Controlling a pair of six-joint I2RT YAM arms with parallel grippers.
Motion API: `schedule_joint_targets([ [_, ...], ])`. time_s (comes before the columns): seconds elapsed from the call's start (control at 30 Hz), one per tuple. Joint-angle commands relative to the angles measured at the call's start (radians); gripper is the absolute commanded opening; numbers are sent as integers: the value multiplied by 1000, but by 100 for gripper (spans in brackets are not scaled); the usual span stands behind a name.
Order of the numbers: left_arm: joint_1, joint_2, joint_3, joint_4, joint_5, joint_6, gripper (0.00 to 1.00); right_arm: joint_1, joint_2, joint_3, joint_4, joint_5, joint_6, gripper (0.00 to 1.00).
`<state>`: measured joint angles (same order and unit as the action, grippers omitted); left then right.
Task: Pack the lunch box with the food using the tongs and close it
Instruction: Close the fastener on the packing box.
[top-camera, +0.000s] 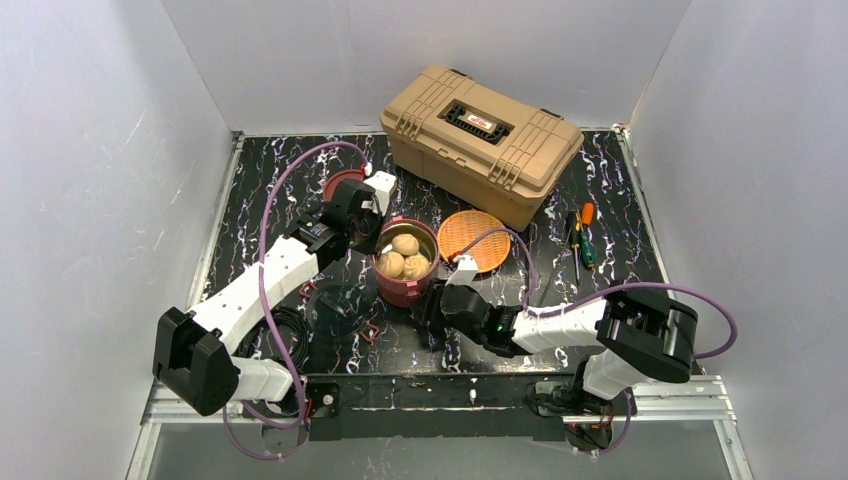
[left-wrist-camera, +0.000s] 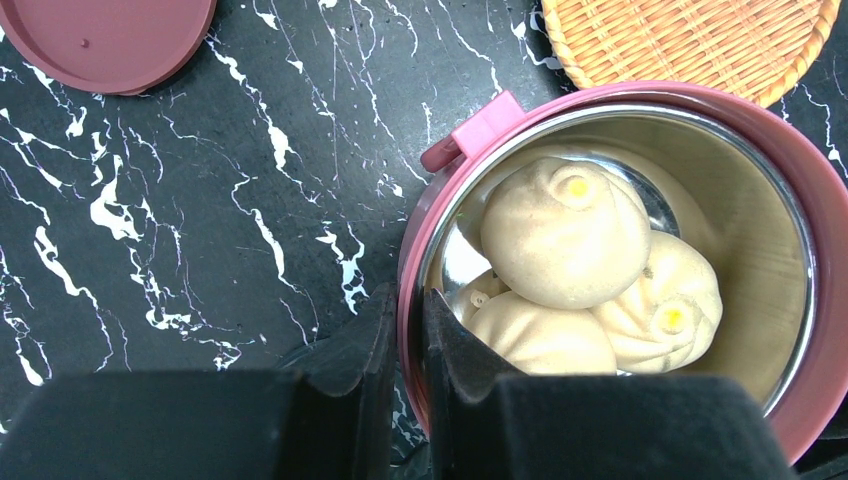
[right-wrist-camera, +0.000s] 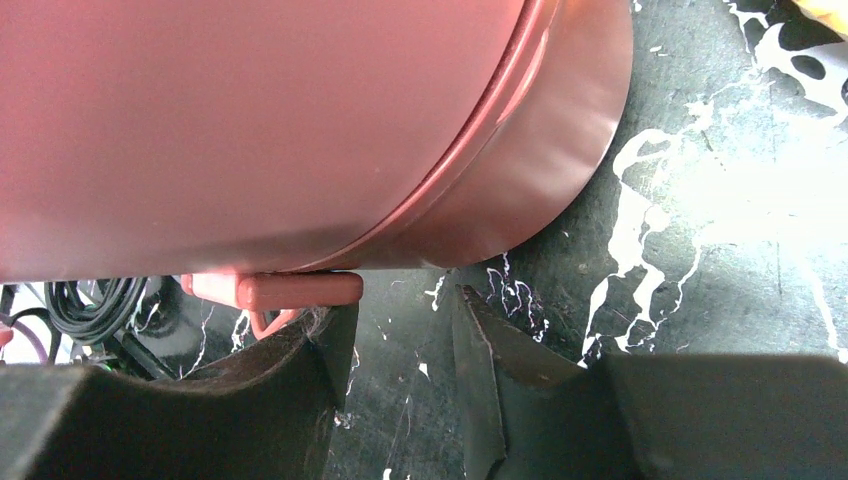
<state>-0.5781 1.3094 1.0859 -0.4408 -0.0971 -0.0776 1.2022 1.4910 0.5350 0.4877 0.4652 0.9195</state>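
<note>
The maroon lunch box (top-camera: 400, 288) stands open mid-table, its steel-lined top bowl (left-wrist-camera: 770, 200) holding three beige buns (left-wrist-camera: 565, 235). My left gripper (left-wrist-camera: 408, 310) is shut on the bowl's near rim, one finger inside and one outside; from above the left gripper (top-camera: 378, 240) sits at the box's left edge. My right gripper (right-wrist-camera: 405, 310) is open low at the foot of the lunch box (right-wrist-camera: 260, 130), its left finger just under a pink clasp tab (right-wrist-camera: 300, 290), with only table between the fingers. A flat maroon lid (left-wrist-camera: 100, 40) lies behind on the left. I cannot make out the tongs.
An orange woven plate (top-camera: 475, 240) lies right of the box, and a big tan toolbox (top-camera: 480, 135) stands behind it. Screwdrivers (top-camera: 582, 235) lie at the right. A clear round disc with red clips (top-camera: 340, 300) rests front left, beside black cables (top-camera: 285, 330).
</note>
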Motion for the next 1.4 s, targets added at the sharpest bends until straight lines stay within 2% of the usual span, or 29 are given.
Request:
schedule_joint_targets([
  [0.0,-3,-14,6,-11,-40,19,0,-1,15,45,73,51,-5,48],
  [0.47,4,141,90,-134,-127,1,1,-1,-54,3,76,87,-42,49],
  [0.77,13,149,103,-146,-101,-16,23,-1,-131,-10,7,100,-59,52],
  [0.97,29,124,104,-142,-40,-44,34,0,-286,-18,-169,173,-68,62],
  [1.13,50,113,109,-136,20,-65,40,-1,-401,52,-401,283,-129,74],
  [1.23,60,108,113,-129,65,-78,43,-25,-420,128,-483,304,-188,80],
  [1.37,77,106,124,-121,135,-100,46,-126,-382,246,-621,242,-217,80],
])
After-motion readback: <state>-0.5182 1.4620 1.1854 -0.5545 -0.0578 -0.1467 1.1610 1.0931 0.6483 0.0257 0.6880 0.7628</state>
